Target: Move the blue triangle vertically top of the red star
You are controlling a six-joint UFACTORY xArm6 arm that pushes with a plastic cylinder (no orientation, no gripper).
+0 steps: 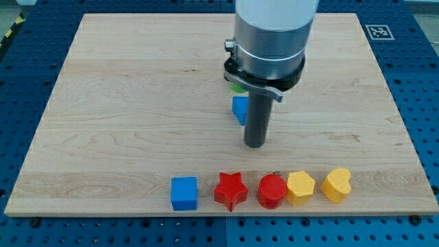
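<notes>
The blue triangle (pixel 239 108) lies near the board's middle, partly hidden behind my rod. The red star (pixel 230 190) sits in a row of blocks near the view's bottom edge, below the triangle and slightly to its left. My tip (pixel 255 144) rests on the board just right of and below the blue triangle, close to it; contact cannot be told. A green block (pixel 236 87) shows only as a sliver above the triangle, mostly hidden by the arm.
In the bottom row, from the view's left: a blue cube (pixel 184 193), the red star, a red cylinder (pixel 271 191), a yellow hexagon (pixel 300 186), a yellow heart (pixel 337 184). The wooden board (pixel 123 103) lies on a blue perforated table.
</notes>
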